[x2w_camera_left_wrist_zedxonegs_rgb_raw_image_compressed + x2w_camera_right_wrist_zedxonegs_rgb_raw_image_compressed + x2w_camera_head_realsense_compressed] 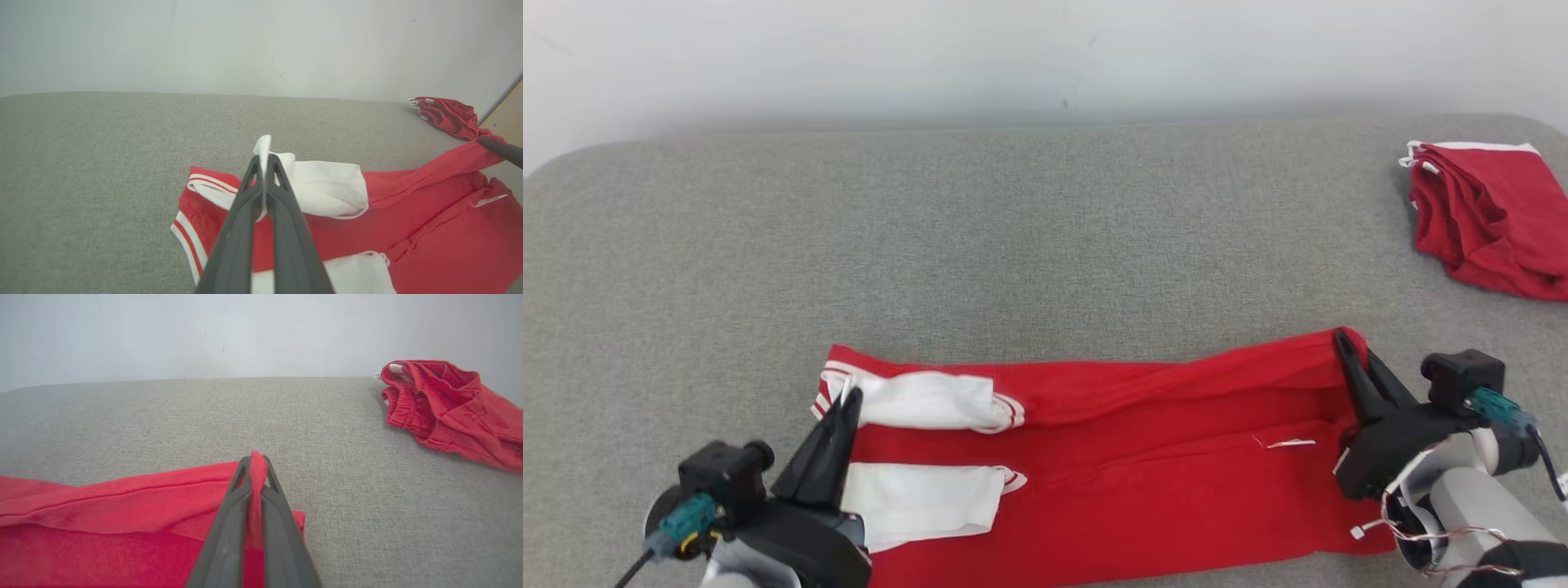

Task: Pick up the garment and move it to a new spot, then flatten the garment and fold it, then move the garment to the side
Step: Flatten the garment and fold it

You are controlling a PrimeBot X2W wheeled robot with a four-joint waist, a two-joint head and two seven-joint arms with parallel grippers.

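The red garment [1143, 482], a soft knit with white pocket panels and a striped band, lies stretched long at the near edge of the grey woven table [1013, 245]. The left gripper [849, 398] is clamped on its white flap and the right gripper [1340, 336] on its red corner. A crumpled red clothing pile [1490, 216] sits well apart.

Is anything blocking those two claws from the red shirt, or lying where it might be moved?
Nothing blocks them: the left gripper and the right gripper are both shut on the garment. A second red garment lies apart at the far right of the grey surface.
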